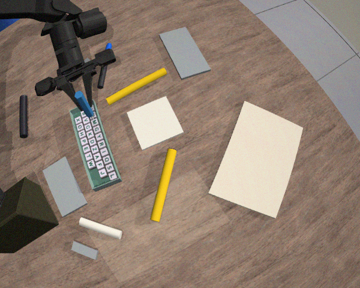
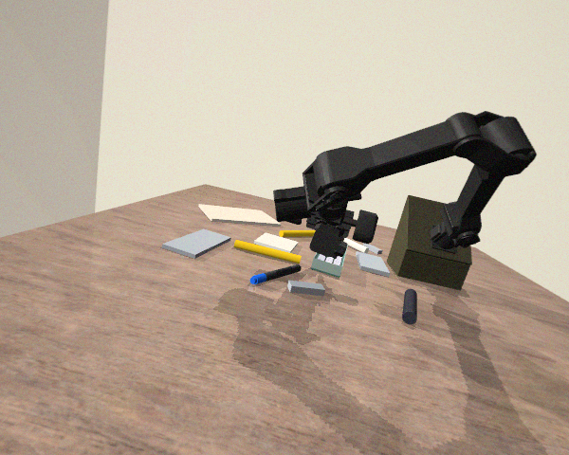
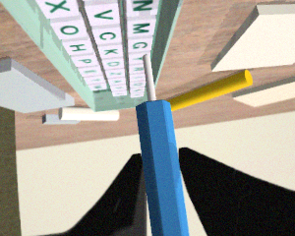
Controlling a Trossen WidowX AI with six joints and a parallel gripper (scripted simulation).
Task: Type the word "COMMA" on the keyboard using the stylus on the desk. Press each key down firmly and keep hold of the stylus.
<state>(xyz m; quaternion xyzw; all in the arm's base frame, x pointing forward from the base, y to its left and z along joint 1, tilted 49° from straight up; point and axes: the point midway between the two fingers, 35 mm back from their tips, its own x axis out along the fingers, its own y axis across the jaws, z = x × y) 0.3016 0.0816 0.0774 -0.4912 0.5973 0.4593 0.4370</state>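
Note:
My gripper [image 1: 86, 107] [image 3: 159, 158] is shut on the blue stylus [image 1: 83, 102] [image 3: 159, 128], above the far end of the keyboard in the top view. The stylus's thin pale tip [image 3: 148, 74] points at the keyboard and overlaps the G and Y area in the wrist view. In the top view its lower end is close to the M key [image 1: 93, 120] [image 3: 139, 29]. I cannot tell whether the tip touches a key. The green keyboard [image 1: 99, 182] [image 2: 326, 267] [image 3: 51, 46] has white keys. Its O key [image 1: 78, 125] [image 3: 69, 30], C key [image 1: 87, 126] [image 3: 107, 35] and A key [image 1: 96, 156] show.
A black marker with a blue cap [image 1: 108, 46] [image 2: 259, 278] and a yellow rod [image 1: 137, 86] [image 2: 267, 251] lie near the gripper. A dark rod [image 1: 23, 116] [image 2: 410, 305], a grey slab [image 1: 65, 187] [image 2: 372, 264] and a cream square [image 1: 155, 122] [image 2: 276, 242] lie around the keyboard.

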